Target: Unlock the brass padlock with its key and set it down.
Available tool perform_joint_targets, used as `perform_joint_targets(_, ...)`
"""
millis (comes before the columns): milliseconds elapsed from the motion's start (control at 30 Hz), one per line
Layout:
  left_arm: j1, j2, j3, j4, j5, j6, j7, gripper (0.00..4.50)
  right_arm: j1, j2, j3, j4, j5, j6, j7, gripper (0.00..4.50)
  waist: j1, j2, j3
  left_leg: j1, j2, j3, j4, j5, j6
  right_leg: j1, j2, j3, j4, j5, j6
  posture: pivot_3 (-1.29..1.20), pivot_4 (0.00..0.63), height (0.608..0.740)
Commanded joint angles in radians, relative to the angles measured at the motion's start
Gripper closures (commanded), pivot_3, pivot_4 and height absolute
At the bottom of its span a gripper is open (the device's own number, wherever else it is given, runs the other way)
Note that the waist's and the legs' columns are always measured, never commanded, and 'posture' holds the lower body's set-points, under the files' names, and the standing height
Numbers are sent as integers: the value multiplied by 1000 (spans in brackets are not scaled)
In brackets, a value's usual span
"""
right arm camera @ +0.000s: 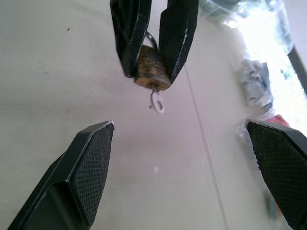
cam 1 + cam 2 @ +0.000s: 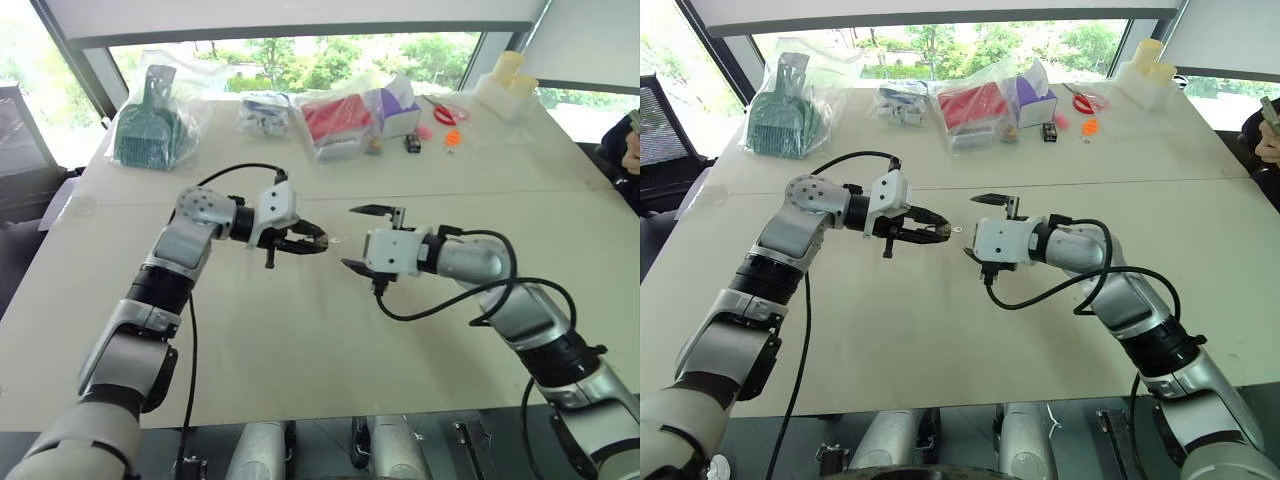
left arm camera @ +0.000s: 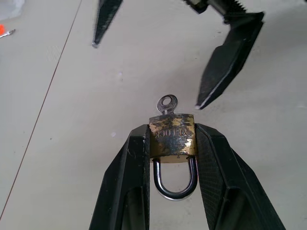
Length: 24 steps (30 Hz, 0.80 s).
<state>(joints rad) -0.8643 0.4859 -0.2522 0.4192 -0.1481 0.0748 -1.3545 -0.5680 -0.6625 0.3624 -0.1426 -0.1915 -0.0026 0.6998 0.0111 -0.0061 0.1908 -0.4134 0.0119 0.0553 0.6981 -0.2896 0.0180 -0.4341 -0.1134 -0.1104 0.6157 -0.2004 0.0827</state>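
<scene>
Left wrist view: small brass-bodied padlock [image 3: 171, 135] with a thin silvery shackle pinched by its sides between the left gripper [image 3: 171, 143] fingers, above the pale table [image 3: 72, 143], tiny silvery key [image 3: 167, 103] sticking out of the keyhole end. Presented outward, probably so the right gripper [image 2: 364, 238], jaws spread wide just beside, can close on the key and turn.
</scene>
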Motion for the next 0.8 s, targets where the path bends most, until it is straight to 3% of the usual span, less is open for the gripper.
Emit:
perform_joint_targets(33, -17, 12, 32, -41, -30, 7, -16, 3761, -32, 25, -1, 19, -49, -84, -16, 0, 0, 0, 0, 0, 0, 0, 0, 0, 0, 0, 0, 0, 0, 0, 0, 0, 150, 740)
perform_joint_targets(167, -19, 9, 34, -40, -29, 5, -8, 3761, -43, 56, 2, 39, -69, -111, -12, 0, 1, 0, 0, 0, 0, 0, 0, 0, 0, 0, 0, 0, 0, 0, 0, 0, 150, 740)
perform_joint_targets(233, -20, 8, 34, -37, -29, 3, -4, 3761, -47, 68, -1, 44, -76, -118, -8, 532, 1, 0, 0, 0, 0, 0, 0, 0, 0, 0, 0, 0, 0, 0, 0, 0, 150, 740)
perform_joint_targets(333, -20, 7, 35, -42, -32, 8, -2, 3761, -48, 77, -5, 50, -86, -130, -9, 1811, 0, 0, 0, 0, 0, 0, 0, 0, 0, 0, 0, 0, 0, 0, 0, 0, 150, 740)
perform_joint_targets(400, -18, 9, 33, -40, -28, 1, 0, 3761, -48, 79, -7, 52, -87, -135, -3, 2975, 0, 0, 0, 0, 0, 0, 0, 0, 0, 0, 0, 0, 0, 0, 0, 0, 150, 740)
perform_joint_targets(500, -15, 11, 31, -36, -18, -15, 2, 3761, -47, 83, -10, 51, -86, -135, 6, 4321, 0, 0, 0, 0, 0, 0, 0, 0, 0, 0, 0, 0, 0, 0, 0, 0, 150, 740)
perform_joint_targets(800, -12, 7, 17, -39, 32, -160, 11, 3761, -53, 125, -30, 15, 53, 62, 152, 4421, 1, 0, 0, 0, 0, 0, 0, 0, 0, 0, 0, 0, 0, 0, 0, 0, 150, 740)
